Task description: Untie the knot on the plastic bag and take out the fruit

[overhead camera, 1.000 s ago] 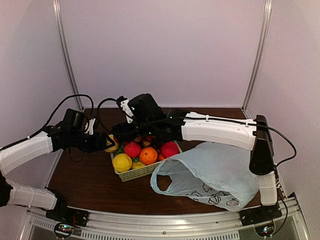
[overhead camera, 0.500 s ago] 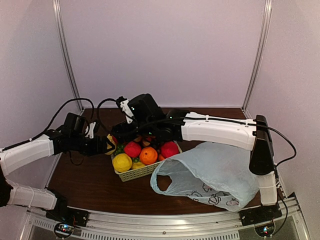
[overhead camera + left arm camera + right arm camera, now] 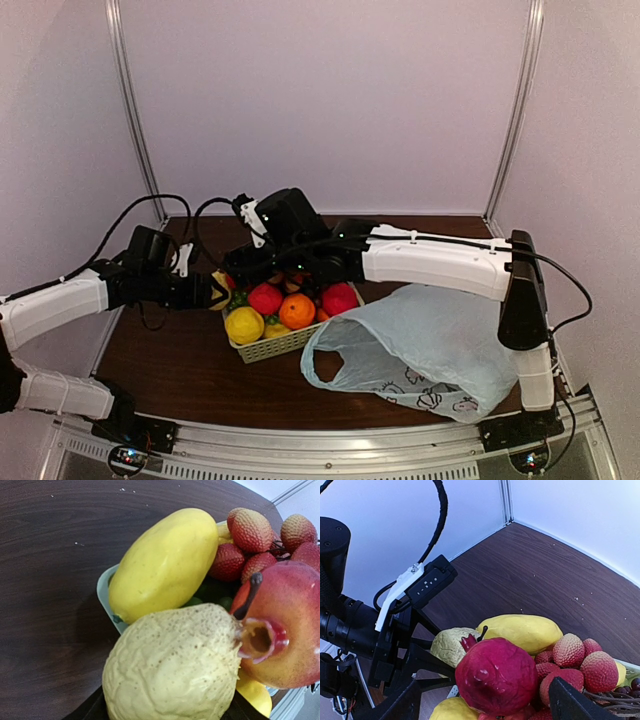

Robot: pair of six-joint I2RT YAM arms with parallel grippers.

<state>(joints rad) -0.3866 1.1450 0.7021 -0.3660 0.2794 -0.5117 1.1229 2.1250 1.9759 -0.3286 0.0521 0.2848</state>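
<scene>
My left gripper (image 3: 165,711) is shut on the small lumpy yellow lemon-like fruit (image 3: 172,665) and holds it at the left end of the basket (image 3: 275,345); it also shows in the top view (image 3: 212,290). My right gripper (image 3: 482,705) hovers open over the basket, its fingers wide on either side of a red pomegranate (image 3: 496,677) without touching it. The large smooth yellow fruit (image 3: 165,562) lies in the basket. The pale blue plastic bag (image 3: 435,345) lies slack to the right with its mouth gaping. No knot shows.
The basket also holds red lychees (image 3: 249,530), an orange (image 3: 297,311) and a yellow lemon (image 3: 244,325). The left arm's gripper body and cable (image 3: 415,585) sit close in front of the right wrist. White walls enclose the dark wooden table (image 3: 50,555).
My left gripper has hardly moved, with the lumpy fruit in it. The right arm and the bag have not moved.
</scene>
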